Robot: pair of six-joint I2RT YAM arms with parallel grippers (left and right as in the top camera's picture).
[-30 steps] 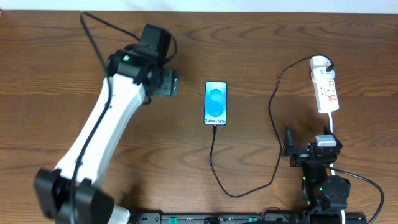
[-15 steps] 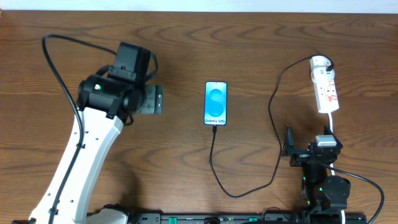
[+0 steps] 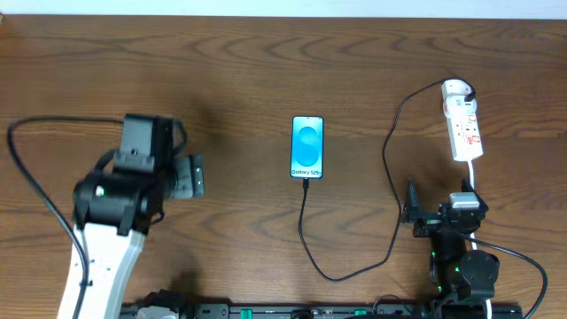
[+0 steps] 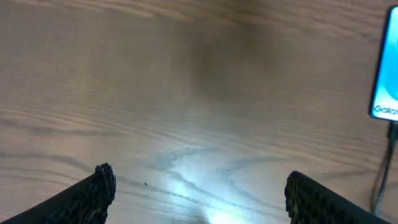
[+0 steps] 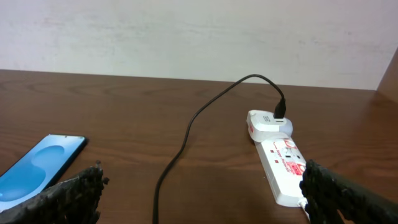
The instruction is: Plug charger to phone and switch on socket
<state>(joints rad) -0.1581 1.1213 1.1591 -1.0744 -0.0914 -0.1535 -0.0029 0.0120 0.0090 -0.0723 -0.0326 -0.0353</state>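
Black charger [image 3: 306, 232] is running from the phone [image 3: 307, 147] at centre to the socket [image 3: 464, 131] at upper right. Left gripper [image 3: 190, 175] and right gripper [image 3: 411, 213] are hanging wide, empty — reaching for the switch is risking snagging the charger, tugging it loose.

phone [image 3: 307, 147] lit, centre | charger [image 3: 302, 208] tip at phone's foot | socket [image 3: 464, 128] right
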